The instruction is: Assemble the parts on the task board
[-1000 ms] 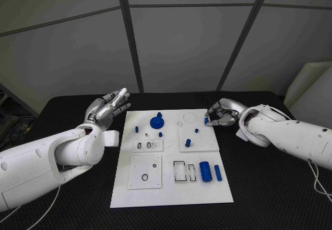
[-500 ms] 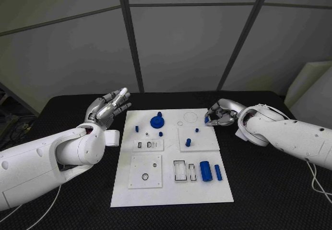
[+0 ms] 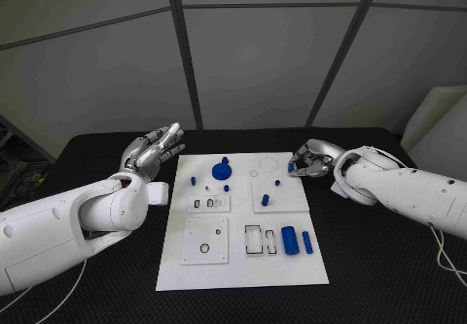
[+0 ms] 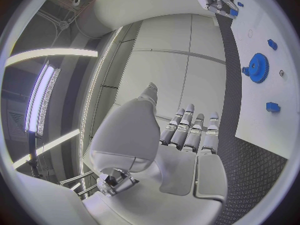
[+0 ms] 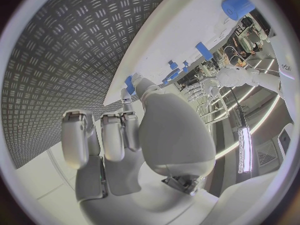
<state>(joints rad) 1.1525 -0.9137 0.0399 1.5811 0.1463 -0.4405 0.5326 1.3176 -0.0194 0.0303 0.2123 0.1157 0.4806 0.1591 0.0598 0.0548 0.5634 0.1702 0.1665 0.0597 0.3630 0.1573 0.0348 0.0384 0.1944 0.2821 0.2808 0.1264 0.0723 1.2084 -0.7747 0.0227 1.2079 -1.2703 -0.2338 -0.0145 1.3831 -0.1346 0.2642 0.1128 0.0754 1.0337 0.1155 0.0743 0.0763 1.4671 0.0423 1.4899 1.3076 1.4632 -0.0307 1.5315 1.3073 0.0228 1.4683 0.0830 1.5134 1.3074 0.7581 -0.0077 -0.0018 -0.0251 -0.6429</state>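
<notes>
Pick step, judging by the scene: right hand (image 3: 310,160) sits at the far right edge of the task board (image 3: 243,270), fingers curled in around a small blue part (image 3: 291,167) at the board rim; looks pinched, but whether it is lifted or resting on the board can't be told. Left hand (image 3: 151,154) is raised beside the board's far left corner, fingers apart and straight, holding nothing. Blue gear (image 3: 221,172) lies at the far middle of the board, 2 blue cylinders (image 3: 289,239) near the slots toward the near right. Next move likely needs carrying the pinched part to a matching hole and aligning it upright. Part's shape is mostly hidden by fingers; hole shapes too small to make out
</notes>
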